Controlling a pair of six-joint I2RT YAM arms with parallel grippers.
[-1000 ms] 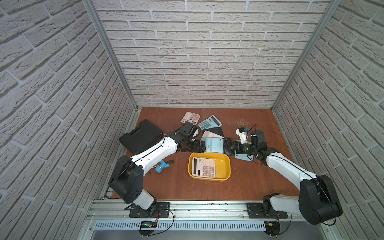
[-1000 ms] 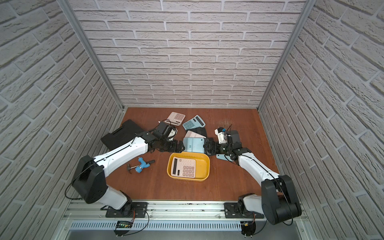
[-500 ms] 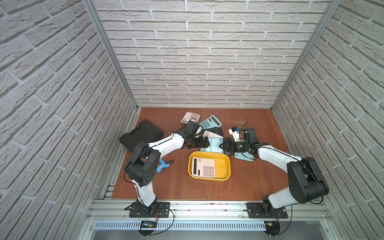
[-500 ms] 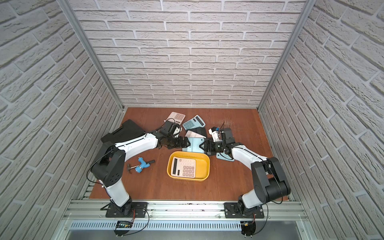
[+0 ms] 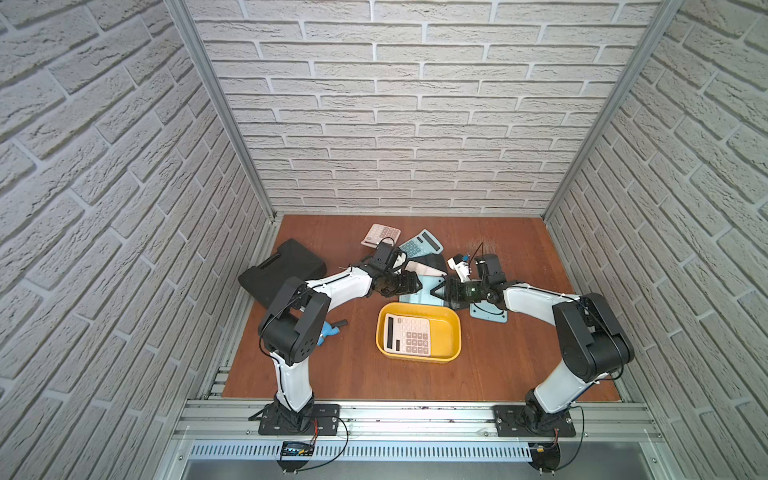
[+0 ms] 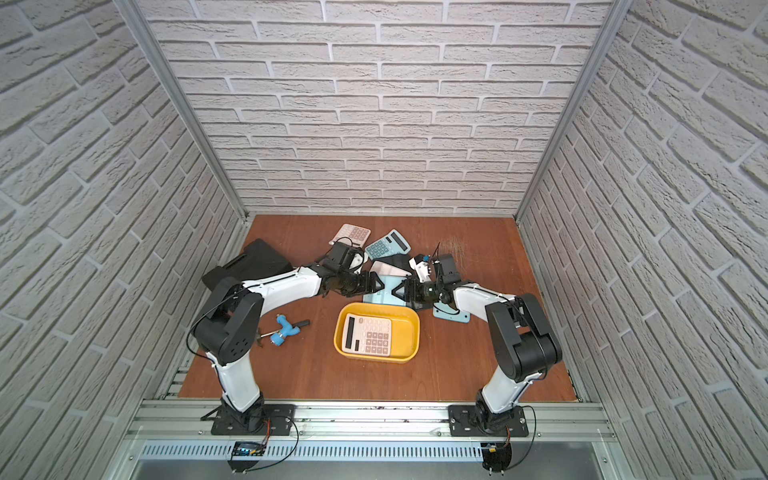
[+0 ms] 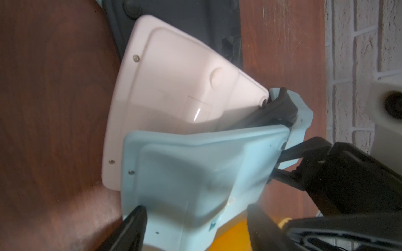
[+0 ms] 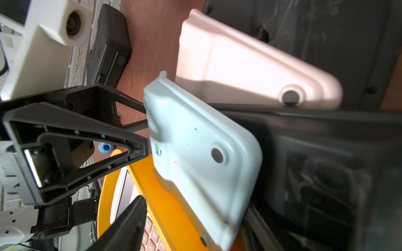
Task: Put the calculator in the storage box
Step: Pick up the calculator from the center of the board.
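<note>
One blue calculator (image 5: pixel 424 293) sits keys-down at 12 o'clock from the yellow storage box (image 5: pixel 445 332), just beside its far rim. It is not in the box. I cannot tell if it is lifted off the bench (image 5: pixel 519 353).

The left fingers (image 7: pixel 134 226) reach in from 9 o'clock. They sit on both sides of the blue calculator, right against its edges, but I cannot tell if they squeeze it. The right fingers (image 8: pixel 130 221) reach in from 3 o'clock. They stand open around its other end, and a gap shows next to one finger.

Inside the box, on its 9 o'clock half, a pink calculator (image 5: pixel 407 334) lies keys-up.

Just past the blue calculator, at 12 o'clock, a pale calculator (image 7: pixel 174 76) lies keys-down, partly on something dark. Farther that way a teal calculator (image 5: pixel 420 243) lies keys-up.

At 2 o'clock from the box, under the right arm, a second blue calculator (image 5: pixel 492 314) lies keys-down. A black case (image 5: pixel 282 270) sits at 10 o'clock, well apart. A small blue tool (image 6: pixel 284 330) lies at 9 o'clock.
</note>
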